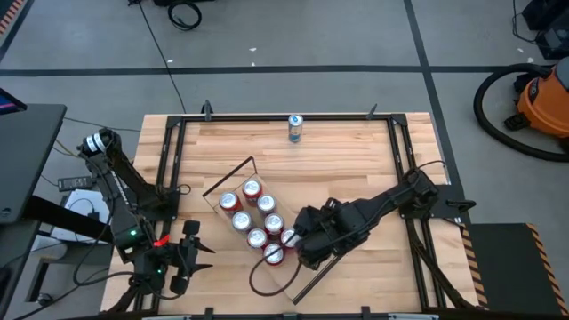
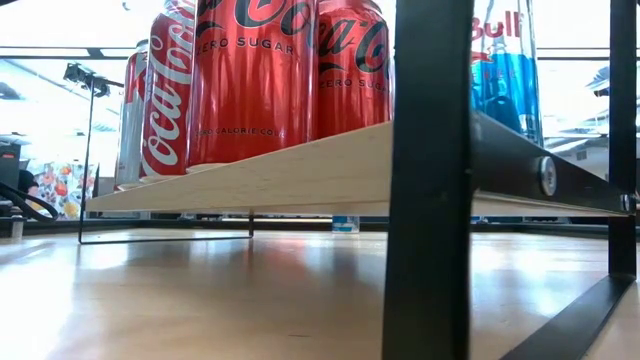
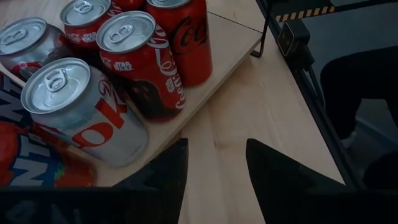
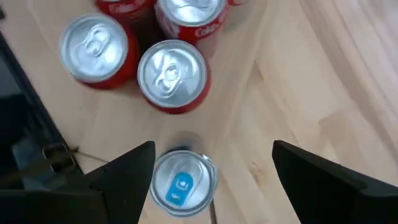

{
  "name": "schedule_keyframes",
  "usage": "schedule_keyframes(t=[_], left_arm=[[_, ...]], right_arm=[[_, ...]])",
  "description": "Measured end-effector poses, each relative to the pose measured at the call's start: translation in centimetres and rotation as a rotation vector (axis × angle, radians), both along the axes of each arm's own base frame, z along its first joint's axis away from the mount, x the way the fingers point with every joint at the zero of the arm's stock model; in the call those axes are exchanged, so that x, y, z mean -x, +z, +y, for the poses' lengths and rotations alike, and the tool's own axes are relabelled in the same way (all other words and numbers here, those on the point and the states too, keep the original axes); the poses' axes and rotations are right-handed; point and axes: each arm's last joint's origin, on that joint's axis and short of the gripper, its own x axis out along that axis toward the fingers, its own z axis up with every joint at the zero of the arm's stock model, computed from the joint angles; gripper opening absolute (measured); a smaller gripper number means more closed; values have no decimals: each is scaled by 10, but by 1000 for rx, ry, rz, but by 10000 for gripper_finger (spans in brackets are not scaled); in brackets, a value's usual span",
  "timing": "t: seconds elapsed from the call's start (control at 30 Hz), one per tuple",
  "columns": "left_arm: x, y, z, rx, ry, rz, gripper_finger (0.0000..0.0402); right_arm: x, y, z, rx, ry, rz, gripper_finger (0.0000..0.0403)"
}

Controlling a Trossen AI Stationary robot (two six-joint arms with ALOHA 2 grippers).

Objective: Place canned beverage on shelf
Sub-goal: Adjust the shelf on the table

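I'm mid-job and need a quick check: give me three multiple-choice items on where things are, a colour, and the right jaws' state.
1. Where does the lone blue-and-white can stand?
A. On the shelf
B. At the table's far edge, apart from the shelf
C. Between the left jaws

2. What colour is the tab on the can between the jaws of the right gripper?
A. Blue
B. Red
C. Silver

3. How do the right jaws stand?
A. Shut on the can
B. Out of every view
C. Open, one on each side of the can

Answers: 1 B, since the high view shows it alone by the far edge. 2 A, since the right wrist view shows a blue tab, unlike the silver ones nearby. 3 C, since bare wood shows between the can and one jaw.
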Motion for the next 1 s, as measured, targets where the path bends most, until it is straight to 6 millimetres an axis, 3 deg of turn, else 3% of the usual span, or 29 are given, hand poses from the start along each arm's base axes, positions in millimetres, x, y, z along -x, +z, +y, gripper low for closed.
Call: schedule_keyframes(t=[0.17,0.33,0.63,0.83,1.0], left_arm=[[0,0,0,9,-6,11,172],[0,0,0,20,2,12,172],[0,0,0,19,3,12,172],[0,0,0,14,-1,12,172],[0,0,0,18,2,12,172]], right_arm=[[12,1,0,60,126,24,319],[25,-8,-10,78,66,70,300],[51,-44,-31,55,-69,214,286],[52,-73,-37,-9,-45,206,286],[58,-84,-47,-73,-30,144,284]])
